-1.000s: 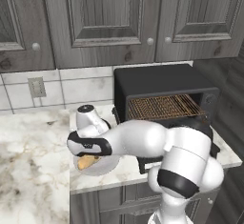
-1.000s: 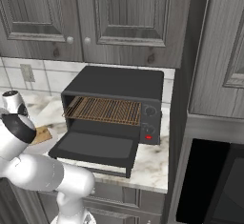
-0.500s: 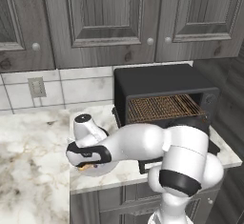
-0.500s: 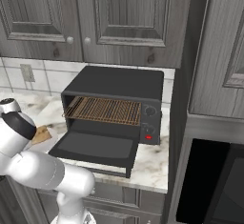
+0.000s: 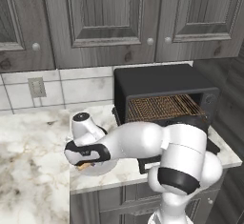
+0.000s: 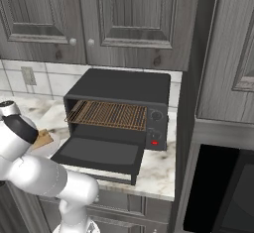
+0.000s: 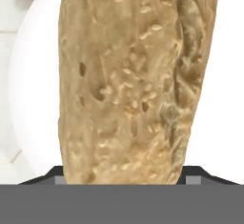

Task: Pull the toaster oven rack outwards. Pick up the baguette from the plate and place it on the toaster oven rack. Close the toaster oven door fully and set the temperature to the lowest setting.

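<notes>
Lowered since the earlier frame, the gripper [image 5: 86, 163] straddles the baguette [image 7: 133, 75] on the plate [image 7: 33, 113] at lower left, jaw closure not discernible; an off-centre pinch could roll the loaf free.

Seeded tan baguette [image 7: 128, 80] lies on the white plate [image 7: 33, 123].
</notes>
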Available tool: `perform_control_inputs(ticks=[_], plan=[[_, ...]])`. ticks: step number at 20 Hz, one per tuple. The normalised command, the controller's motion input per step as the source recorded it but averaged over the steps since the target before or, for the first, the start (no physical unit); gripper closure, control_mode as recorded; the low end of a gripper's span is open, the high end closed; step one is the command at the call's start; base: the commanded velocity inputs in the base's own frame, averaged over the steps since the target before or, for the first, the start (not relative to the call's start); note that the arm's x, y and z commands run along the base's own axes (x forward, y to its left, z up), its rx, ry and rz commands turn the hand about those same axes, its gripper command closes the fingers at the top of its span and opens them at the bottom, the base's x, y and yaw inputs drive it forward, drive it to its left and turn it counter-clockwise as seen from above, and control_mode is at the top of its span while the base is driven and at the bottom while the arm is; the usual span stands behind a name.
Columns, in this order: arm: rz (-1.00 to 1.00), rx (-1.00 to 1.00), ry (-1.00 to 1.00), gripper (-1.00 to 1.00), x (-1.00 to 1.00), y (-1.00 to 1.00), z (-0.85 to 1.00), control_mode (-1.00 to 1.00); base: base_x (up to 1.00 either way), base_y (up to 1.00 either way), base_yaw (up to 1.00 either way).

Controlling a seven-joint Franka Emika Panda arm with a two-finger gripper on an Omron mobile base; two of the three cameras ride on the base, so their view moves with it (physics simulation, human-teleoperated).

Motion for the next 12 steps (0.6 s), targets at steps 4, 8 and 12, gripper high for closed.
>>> perform_control_inputs(ticks=[4, 8, 12], plan=[[-0.04, 0.04, 0.00, 1.00, -0.01, -0.06, 0.42, -1.00, 0.00, 0.00, 0.00], [-0.09, 0.15, 0.00, 1.00, -0.08, -0.33, 1.00, -1.00, 0.00, 0.00, 0.00], [-0.08, 0.23, -0.01, 1.00, -0.20, -0.53, 0.94, -1.00, 0.00, 0.00, 0.00]])
